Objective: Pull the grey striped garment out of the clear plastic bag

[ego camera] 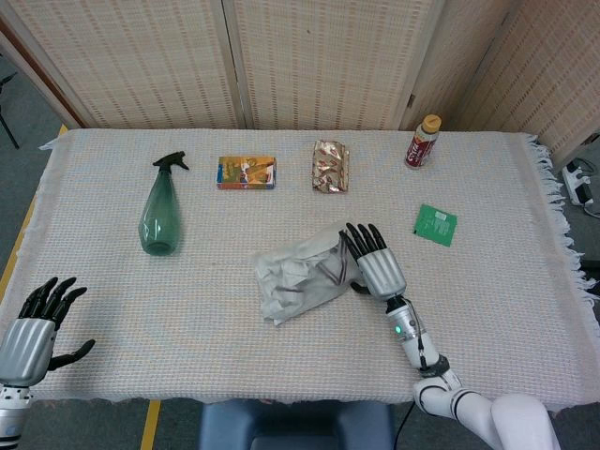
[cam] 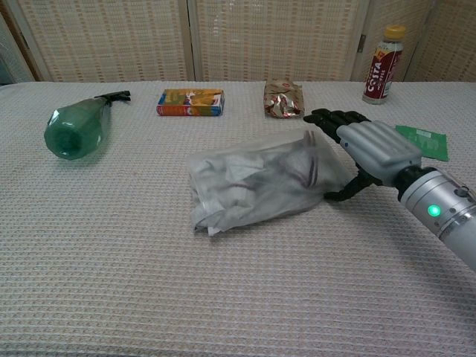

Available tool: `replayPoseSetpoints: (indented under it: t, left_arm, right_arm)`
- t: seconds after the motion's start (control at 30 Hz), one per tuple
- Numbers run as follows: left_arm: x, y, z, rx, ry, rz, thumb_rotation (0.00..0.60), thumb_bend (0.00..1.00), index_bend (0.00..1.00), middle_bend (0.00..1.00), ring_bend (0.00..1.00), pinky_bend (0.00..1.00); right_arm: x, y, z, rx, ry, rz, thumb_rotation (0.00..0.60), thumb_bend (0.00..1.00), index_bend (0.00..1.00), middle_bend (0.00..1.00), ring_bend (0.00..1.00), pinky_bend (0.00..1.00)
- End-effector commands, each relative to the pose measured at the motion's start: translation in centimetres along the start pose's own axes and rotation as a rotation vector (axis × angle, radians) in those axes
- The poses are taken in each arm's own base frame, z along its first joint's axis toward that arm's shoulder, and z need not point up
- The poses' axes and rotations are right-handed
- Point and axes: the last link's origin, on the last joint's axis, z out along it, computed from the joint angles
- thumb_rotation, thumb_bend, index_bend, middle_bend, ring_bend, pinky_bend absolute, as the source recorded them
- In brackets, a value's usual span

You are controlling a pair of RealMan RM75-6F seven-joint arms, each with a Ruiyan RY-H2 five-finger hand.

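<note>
The clear plastic bag (ego camera: 302, 274) (cam: 249, 190) lies mid-table, its right end swung toward the back. Inside it the grey striped garment (ego camera: 328, 268) (cam: 297, 172) is crumpled, with dark stripes showing near the right end. My right hand (ego camera: 373, 264) (cam: 370, 149) is at that end: its fingers stretch flat along the bag's far right edge and its thumb touches the near right corner. The fingers stay straight and no firm hold shows. My left hand (ego camera: 34, 324) hovers with fingers apart at the table's front left corner, far from the bag and holding nothing.
A green spray bottle (ego camera: 159, 208) (cam: 74, 130) lies at the left. An orange box (ego camera: 247, 172) (cam: 190, 102) and a foil snack packet (ego camera: 330, 166) (cam: 283, 99) sit behind the bag. A drink bottle (ego camera: 423, 142) (cam: 382, 65) stands at the back right, and a green packet (ego camera: 435, 224) (cam: 424, 141) lies right of my right hand.
</note>
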Motion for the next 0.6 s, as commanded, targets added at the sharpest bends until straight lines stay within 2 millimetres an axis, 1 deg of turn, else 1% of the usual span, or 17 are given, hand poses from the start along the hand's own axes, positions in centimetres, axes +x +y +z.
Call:
replayPoseSetpoints:
  t: [0.03, 0.13, 0.23, 0.37, 0.47, 0.53, 0.6]
  left_arm:
    - [-0.2, 0.0, 0.1, 0.004, -0.004, 0.006, 0.555, 0.20, 0.21, 0.14, 0.03, 0.15]
    - [-0.5, 0.1, 0.1, 0.000, -0.021, 0.011, 0.556, 0.20, 0.21, 0.14, 0.03, 0.15]
    - [-0.8, 0.4, 0.0, -0.024, -0.045, -0.001, 0.551, 0.20, 0.21, 0.14, 0.03, 0.16]
    - [-1.2, 1.1, -0.5, -0.071, -0.072, -0.021, 0.556, 0.20, 0.21, 0.14, 0.03, 0.17]
    - [-1.6, 1.3, -0.7, -0.078, -0.084, -0.009, 0.556, 0.20, 0.21, 0.14, 0.03, 0.17]
    - [-1.8, 1.4, -0.6, -0.076, -0.090, -0.008, 0.557, 0.20, 0.21, 0.14, 0.03, 0.17]
    - [-2.0, 1.4, -0.6, -0.076, -0.093, -0.005, 0.555, 0.20, 0.21, 0.14, 0.03, 0.17]
  right_arm:
    - [0.2, 0.0, 1.5, -0.015, 0.006, 0.016, 0.600, 0.01, 0.00, 0.00, 0.00, 0.00]
    - [0.3, 0.2, 2.0, -0.016, -0.003, 0.024, 0.600, 0.01, 0.00, 0.00, 0.00, 0.00]
    - [0.3, 0.9, 1.4, -0.020, -0.020, 0.053, 0.600, 0.01, 0.00, 0.00, 0.00, 0.00]
    - [1.9, 3.1, -0.7, -0.031, -0.008, 0.107, 0.600, 0.01, 0.00, 0.00, 0.00, 0.00]
    - [3.7, 4.9, -2.7, -0.049, -0.012, 0.153, 0.600, 0.01, 0.00, 0.00, 0.00, 0.00]
    - [4.6, 5.8, -3.8, -0.066, -0.014, 0.191, 0.600, 0.01, 0.00, 0.00, 0.00, 0.00]
    - [5.3, 6.6, -4.5, -0.095, -0.038, 0.253, 0.600, 0.01, 0.04, 0.00, 0.00, 0.00]
